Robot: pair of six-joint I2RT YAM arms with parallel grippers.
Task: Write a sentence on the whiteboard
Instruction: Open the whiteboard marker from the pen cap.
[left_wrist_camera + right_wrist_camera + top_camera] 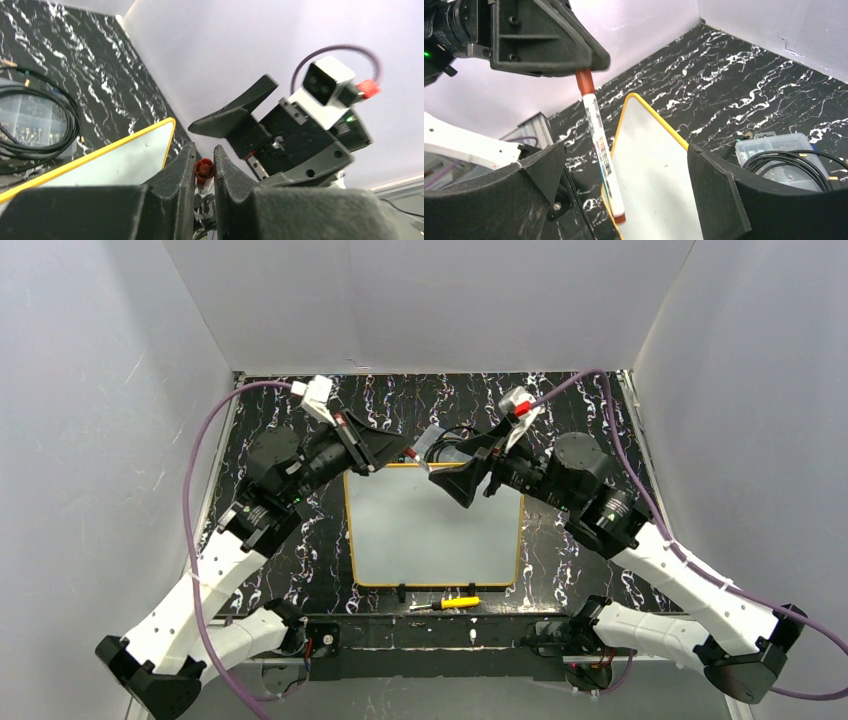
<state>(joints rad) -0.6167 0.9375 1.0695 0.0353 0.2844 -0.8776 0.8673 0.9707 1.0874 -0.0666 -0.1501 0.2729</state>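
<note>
My left gripper [205, 152] is clamped shut on the red end of the marker [599, 140], so the pen sticks out roughly level over the far edge of the whiteboard [435, 530]. My right gripper [625, 150] stands wide open with a finger on either side of the white barrel, touching nothing. I read this as a two-handed hold: one side pins the cap end while the other is placed to take the barrel, most likely to pull the cap off or to take the pen over for writing. Which of the two it is I cannot tell.

The whiteboard lies flat on the counter [315, 565], midway between my arms, and its face looks blank. No sentence shows on it, so the writing itself is not yet begun.

Behind the board's far edge sits a clear box [774, 150] with a black cable [794, 167] coiled on top, far below my right gripper. A wide swing at this height would clear it. A yellow screwdriver [450, 603] lies along the near edge, well apart from both grippers. The two grippers are close together, so each mostly has the other in its way.
</note>
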